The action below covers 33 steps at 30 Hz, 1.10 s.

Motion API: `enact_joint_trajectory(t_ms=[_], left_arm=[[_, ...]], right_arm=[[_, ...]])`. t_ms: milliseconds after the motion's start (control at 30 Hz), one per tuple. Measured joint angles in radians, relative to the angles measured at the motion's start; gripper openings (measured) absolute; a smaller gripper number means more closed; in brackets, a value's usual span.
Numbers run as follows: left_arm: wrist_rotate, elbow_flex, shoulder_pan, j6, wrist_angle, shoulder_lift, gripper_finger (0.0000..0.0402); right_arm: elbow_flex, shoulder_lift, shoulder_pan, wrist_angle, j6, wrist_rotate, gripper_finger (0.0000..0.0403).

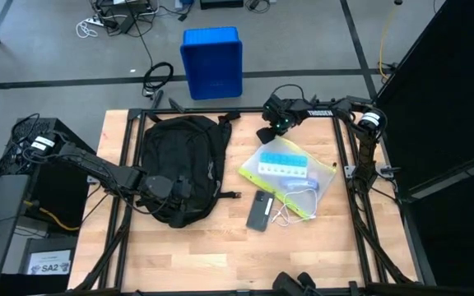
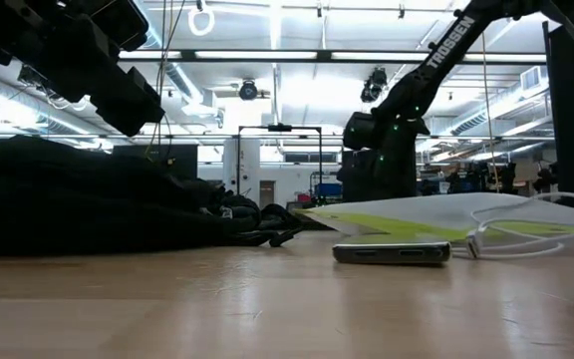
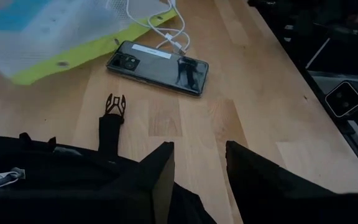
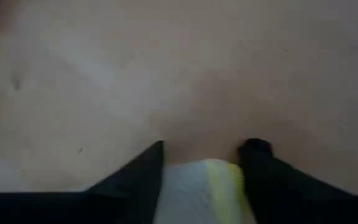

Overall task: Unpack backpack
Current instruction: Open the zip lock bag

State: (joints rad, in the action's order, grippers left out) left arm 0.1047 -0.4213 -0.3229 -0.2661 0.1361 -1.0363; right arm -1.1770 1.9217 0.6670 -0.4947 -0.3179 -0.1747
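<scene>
Here the pale wooden desk [image 1: 220,255] carries everything, and the biggest thing on it is the large rounded black fabric backpack [image 1: 179,160], lying flat on the desk's left half with its straps toward the far edge. Right of it lies the clear mesh pouch with a yellow-green border [image 1: 290,173], blue-and-white packets showing through it. Just beside the pouch's near corner rests the slim black phone [image 1: 259,212], and a thin white cable [image 1: 290,205] loops between phone and pouch.

The left gripper [image 1: 164,187] sits low over the backpack's near end, its fingers part-way closed and held above the black fabric. The right gripper [image 4: 201,165] hangs at the pouch's far corner, and its wrist view shows the yellow-edged corner sitting between the two fingers. Whether they are clenched on it yet cannot be told.

My judgement: the pouch is being picked up. To do this well, the right gripper should grip the corner firmly before lifting, rise straight up so the mesh does not drag, and avoid snagging the cable. The left should keep the backpack steady and its opening reachable for anything left inside.
</scene>
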Motion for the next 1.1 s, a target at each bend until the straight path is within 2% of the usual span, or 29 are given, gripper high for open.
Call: enact_joint_trajectory(t_ms=[100,167,300,500,767,967,1100], left_arm=[[0.0,0.0,0.0,0.0,0.0,0.0,0.0129],[0.001,0.0,0.0,0.0,0.0,0.0,0.0129],[0.001,0.0,0.0,0.0,0.0,0.0,0.0129],[0.002,0.0,0.0,0.025,0.0,0.0,0.0129],[0.028,0.0,0.0,0.026,0.001,0.0,0.0129],[0.028,0.0,0.0,0.026,0.003,0.0,0.0129],[0.028,0.0,0.0,0.022,0.003,0.0,0.0129]], right_arm=[[0.001,0.0,-0.001,-0.001,0.003,-0.044,0.0037],[0.001,-0.002,-0.006,0.0,0.008,-0.051,0.0015],[0.002,-0.03,-0.022,0.0,0.007,-0.047,0.0008],[0.002,-0.153,-0.064,0.033,0.006,-0.043,0.0001],[-0.092,-0.33,-0.16,0.042,0.006,-0.022,0.0],[-0.231,-0.416,-0.257,0.038,0.06,0.074,0.0],[-0.335,-0.453,-0.326,0.034,0.144,0.231,0.0]])
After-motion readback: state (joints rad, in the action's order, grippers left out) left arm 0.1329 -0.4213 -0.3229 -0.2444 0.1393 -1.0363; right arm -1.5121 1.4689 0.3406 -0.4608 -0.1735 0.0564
